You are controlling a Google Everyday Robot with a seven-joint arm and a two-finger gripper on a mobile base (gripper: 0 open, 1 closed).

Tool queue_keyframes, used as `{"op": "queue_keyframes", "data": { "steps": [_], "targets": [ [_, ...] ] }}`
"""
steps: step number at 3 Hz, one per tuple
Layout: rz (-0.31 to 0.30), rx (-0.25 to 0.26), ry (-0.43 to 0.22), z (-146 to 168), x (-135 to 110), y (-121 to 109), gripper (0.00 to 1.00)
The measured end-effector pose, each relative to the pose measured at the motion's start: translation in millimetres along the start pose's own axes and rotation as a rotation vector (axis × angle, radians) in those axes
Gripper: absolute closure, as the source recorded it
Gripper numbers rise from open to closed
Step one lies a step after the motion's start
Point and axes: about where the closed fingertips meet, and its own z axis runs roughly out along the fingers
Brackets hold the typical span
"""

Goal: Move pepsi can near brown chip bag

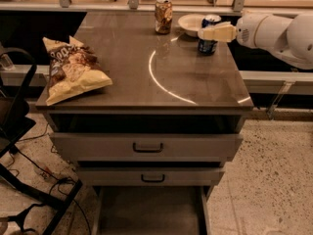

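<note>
The pepsi can (208, 44), dark blue with a silver top, stands upright at the far right of the cabinet top. My gripper (205, 33) reaches in from the right on a white arm (274, 32), and its pale fingers lie across the can's upper part. The brown chip bag (71, 70), pale yellow with a brown panel, lies at the left edge of the top, far from the can.
A brown-orange patterned can (163, 15) stands at the back middle, with a white bowl (191, 23) beside it, just left of the pepsi can. The grey cabinet top (142, 89) has three drawers below, two slightly pulled out and the bottom one wide open. Black chair legs and cables lie on the floor at left.
</note>
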Motion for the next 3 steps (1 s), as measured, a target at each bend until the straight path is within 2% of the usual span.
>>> {"op": "queue_keyframes", "data": {
  "steps": [1, 2, 3],
  "targets": [
    [0.055, 0.004, -0.057, 27, 6, -16, 0.00],
    [0.054, -0.009, -0.130, 47, 11, -18, 0.00],
    [0.019, -0.012, -0.173, 57, 17, -16, 0.18]
  ]
}}
